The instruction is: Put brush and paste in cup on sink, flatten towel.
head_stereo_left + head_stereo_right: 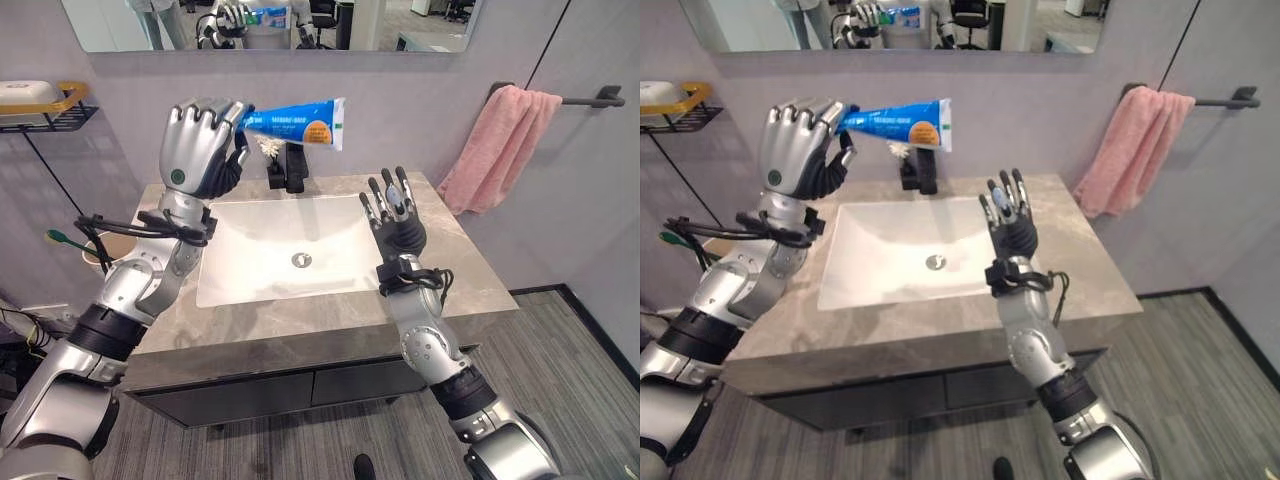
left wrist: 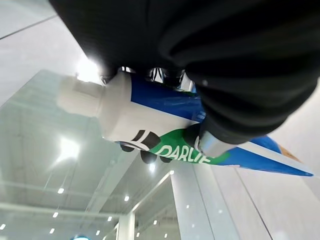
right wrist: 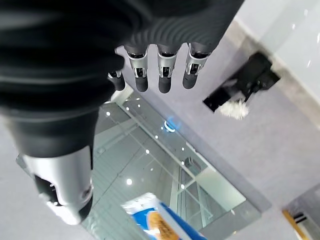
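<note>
Toothpaste tube (image 1: pixel 295 125) horizontal, cap in left hand (image 1: pixel 203 147)

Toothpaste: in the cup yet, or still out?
Out. The left hand holds the toothpaste raised above the faucet, away from the cup.

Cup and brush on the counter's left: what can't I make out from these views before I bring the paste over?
- Cup: left eye view, mostly hidden behind the left forearm; its opening and contents can't be judged.
- Brush: just a green handle end shows; bristles hidden.
- Paste in the left hand: cap end covered by fingers in both eye views.
- Towel: folds hide part of the bar.
</note>
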Robot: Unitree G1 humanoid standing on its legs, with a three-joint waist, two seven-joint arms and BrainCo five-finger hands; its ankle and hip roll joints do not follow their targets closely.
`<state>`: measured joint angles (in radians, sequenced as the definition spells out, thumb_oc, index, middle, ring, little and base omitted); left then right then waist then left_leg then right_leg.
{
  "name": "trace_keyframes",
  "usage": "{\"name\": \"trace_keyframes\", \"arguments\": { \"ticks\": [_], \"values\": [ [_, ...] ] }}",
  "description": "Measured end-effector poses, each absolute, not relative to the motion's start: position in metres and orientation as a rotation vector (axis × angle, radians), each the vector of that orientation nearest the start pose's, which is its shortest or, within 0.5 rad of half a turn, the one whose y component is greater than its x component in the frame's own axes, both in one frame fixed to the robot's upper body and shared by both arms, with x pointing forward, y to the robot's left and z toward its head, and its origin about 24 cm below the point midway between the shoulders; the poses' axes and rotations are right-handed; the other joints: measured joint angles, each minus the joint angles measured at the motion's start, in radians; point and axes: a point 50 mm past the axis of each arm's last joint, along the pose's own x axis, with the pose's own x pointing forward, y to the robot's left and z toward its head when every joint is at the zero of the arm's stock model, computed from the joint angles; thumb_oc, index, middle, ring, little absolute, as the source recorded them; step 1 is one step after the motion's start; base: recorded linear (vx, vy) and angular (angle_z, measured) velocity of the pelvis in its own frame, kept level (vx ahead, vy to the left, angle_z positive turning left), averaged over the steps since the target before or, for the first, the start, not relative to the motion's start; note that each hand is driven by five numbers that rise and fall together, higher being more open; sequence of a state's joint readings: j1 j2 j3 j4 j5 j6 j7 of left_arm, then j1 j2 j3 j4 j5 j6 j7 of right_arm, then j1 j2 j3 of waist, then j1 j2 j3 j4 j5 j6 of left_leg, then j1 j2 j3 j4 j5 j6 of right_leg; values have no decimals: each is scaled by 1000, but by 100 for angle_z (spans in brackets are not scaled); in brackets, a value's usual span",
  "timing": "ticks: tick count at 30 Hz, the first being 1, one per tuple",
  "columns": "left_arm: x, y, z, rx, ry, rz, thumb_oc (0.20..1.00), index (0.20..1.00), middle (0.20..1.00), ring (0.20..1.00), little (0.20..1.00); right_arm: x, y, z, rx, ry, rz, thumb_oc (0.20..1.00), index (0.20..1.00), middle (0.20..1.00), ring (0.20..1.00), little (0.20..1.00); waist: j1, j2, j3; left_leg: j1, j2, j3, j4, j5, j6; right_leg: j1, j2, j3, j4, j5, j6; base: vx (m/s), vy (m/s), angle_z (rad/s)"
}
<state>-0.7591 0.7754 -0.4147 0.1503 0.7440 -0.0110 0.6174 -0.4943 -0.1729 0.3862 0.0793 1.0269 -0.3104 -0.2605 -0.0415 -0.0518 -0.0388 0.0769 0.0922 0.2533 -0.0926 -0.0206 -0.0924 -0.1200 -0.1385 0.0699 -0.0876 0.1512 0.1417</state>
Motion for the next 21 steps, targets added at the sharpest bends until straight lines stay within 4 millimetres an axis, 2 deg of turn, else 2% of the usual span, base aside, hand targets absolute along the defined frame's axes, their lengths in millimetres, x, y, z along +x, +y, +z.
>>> {"name": "trace_keyframes", "arguments": {
  "ticks": [2, 6, 8, 12, 15, 21],
  "values": [
    [330, 171, 261, 1385, -1074, 427, 200, 200, 200, 200, 200, 316, -75, 165, 828, -303, 286, 1000, 1000, 1000, 1000, 1000, 1, 3, 0, -15, 0, -2, 0, 3, -2, -14, 0, -2, 1, 2, -1, 0, 0, 0],
    [331, 167, 268, 1354, -1098, 432, 200, 200, 200, 200, 200, 315, -58, 184, 827, -342, 367, 1000, 1000, 1000, 1000, 1000, 1, 19, -4, -27, 1, -10, 0, 4, -2, -23, 1, -7, 1, 2, -2, 9, 3, 3],
    [331, 165, 270, 1347, -1110, 432, 200, 200, 200, 200, 200, 316, -56, 189, 830, -354, 376, 1000, 1000, 1000, 1000, 1000, 1, 21, -4, -30, 2, -18, 0, 4, -3, -21, 0, -16, 1, 1, -3, 20, 4, 11],
    [330, 155, 285, 1332, -1176, 438, 200, 200, 200, 200, 200, 317, -46, 218, 824, -442, 435, 1000, 1000, 1000, 1000, 1000, 4, 22, -5, -44, 2, -29, 0, 8, -4, -28, -1, -26, 1, 0, -4, 12, 3, 7],
    [329, 153, 292, 1302, -1199, 442, 200, 200, 200, 200, 200, 316, -40, 232, 816, -482, 471, 1000, 1000, 1000, 1000, 1000, 6, 23, -6, -46, 2, -29, 0, 9, -4, -30, -1, -26, 1, 0, -4, 0, 0, 0],
    [328, 151, 299, 1277, -1235, 462, 200, 200, 200, 200, 200, 315, -37, 244, 840, -535, 484, 1000, 1000, 1000, 1000, 1000, 10, 25, -10, -49, 3, -29, 0, 9, -4, -34, -1, -26, 1, 0, -4, 0, 0, 0]
  ]
}}
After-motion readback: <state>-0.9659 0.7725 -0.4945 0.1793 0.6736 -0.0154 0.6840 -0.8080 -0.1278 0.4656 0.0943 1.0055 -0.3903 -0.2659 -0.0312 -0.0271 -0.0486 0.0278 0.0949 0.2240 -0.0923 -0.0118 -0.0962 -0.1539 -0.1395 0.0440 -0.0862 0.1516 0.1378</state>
